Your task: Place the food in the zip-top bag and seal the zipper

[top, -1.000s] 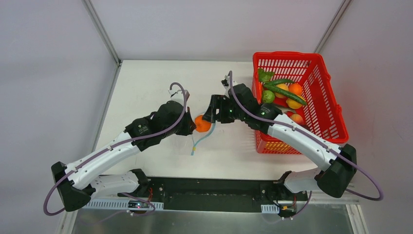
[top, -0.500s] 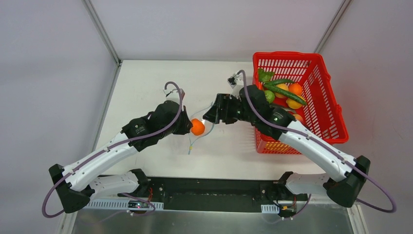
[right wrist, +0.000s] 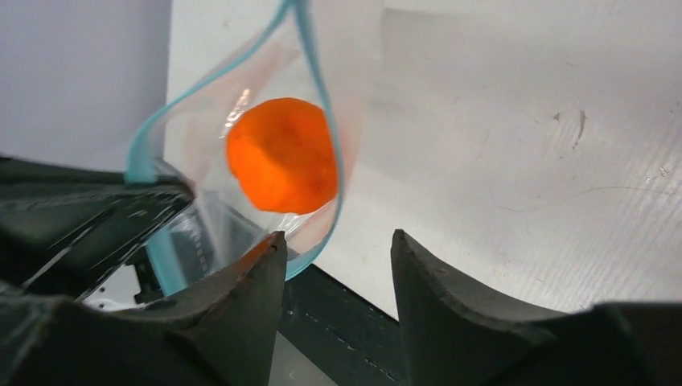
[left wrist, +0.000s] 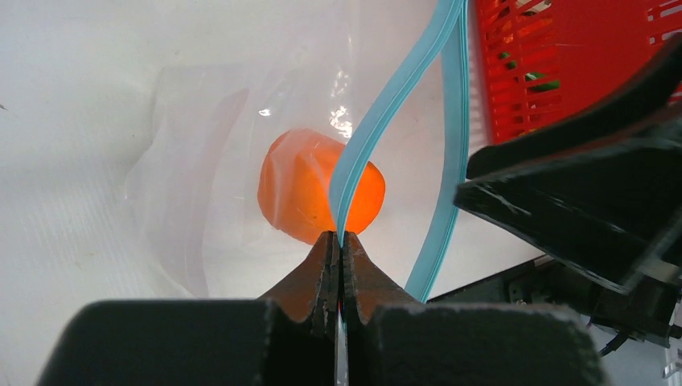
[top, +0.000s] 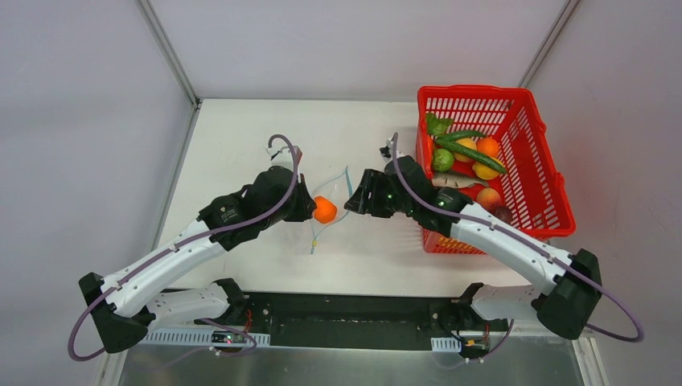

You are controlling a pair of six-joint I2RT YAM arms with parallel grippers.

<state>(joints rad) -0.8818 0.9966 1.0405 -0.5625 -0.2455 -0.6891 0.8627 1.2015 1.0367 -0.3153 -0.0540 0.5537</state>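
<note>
An orange ball (top: 325, 210) sits inside the clear zip-top bag (top: 336, 191), which hangs open above the table. My left gripper (top: 310, 207) is shut on one strip of the teal zipper (left wrist: 378, 112); the pinch shows in the left wrist view (left wrist: 339, 239). The other strip (left wrist: 455, 121) bows away, so the mouth gapes. My right gripper (top: 352, 199) is open and empty just right of the bag mouth. In the right wrist view its jaws (right wrist: 338, 245) stand apart below the ball (right wrist: 281, 154). More food (top: 470, 151) lies in the basket.
The red mesh basket (top: 474, 91) stands at the right of the white table, holding a green cucumber, a lime (top: 443, 158), oranges (top: 488, 146) and a peach (top: 489, 197). The right arm's forearm passes along its near left corner.
My right gripper stayed near the bag mouth and closed partway. The left gripper kept its hold on the zipper strip and shifted slightly left.
</note>
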